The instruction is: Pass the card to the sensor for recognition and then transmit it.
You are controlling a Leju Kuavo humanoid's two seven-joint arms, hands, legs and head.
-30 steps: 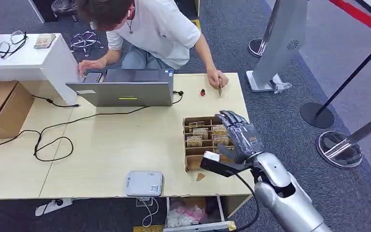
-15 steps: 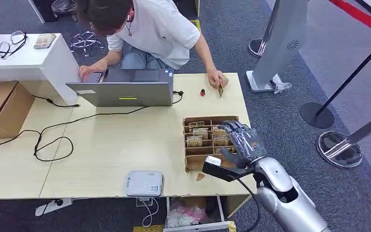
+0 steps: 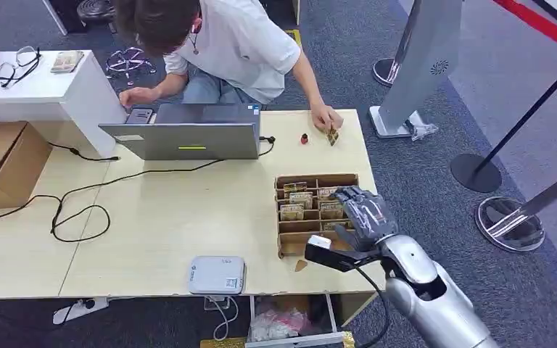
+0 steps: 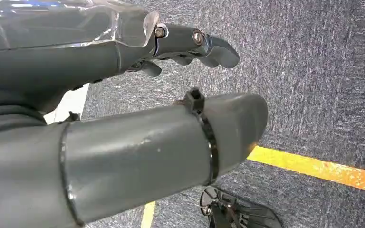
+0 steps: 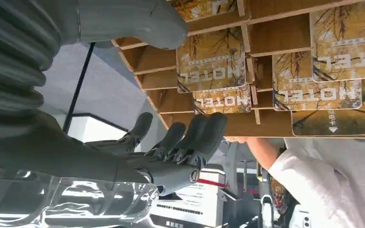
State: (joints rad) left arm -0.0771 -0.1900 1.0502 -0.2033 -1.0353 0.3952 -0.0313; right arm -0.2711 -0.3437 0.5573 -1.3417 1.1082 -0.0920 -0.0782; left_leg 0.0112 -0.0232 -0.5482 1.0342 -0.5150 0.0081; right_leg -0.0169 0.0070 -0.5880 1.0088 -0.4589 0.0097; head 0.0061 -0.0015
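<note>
We find the right hand (image 3: 362,216) poised over the right-hand end of the brown cardboard card rack with open slots (image 3: 316,180), which sits on the pale wooden surface (image 3: 188,217) near its right edge. The dark fingers (image 5: 204,137) are apart and gently curved, and we see nothing between them; the right wrist view puts their tips just beside the rack's outer wall. Whether they touch the cardboard, we cannot tell from either view.

The task's things, the yellow-and-gold hotel key cards printed "HOTEL" (image 5: 211,64), stand in the rack's slots, several rows deep. One further card of similar colouring (image 3: 331,135) lies at the far right corner of the surface under the hand of a person in a white shirt (image 3: 239,43), who leans over from the far side. That person's other hand rests by a grey open laptop (image 3: 188,138).

The flat white box-shaped card sensor (image 3: 217,275) rests at the near edge of the surface, well apart from the rack. A black cable (image 3: 80,210) loops across the left part of the surface.

The left hand (image 4: 123,137) hangs above grey carpet crossed by a yellow floor line (image 4: 313,168); its fingers are parted and it holds nothing.
</note>
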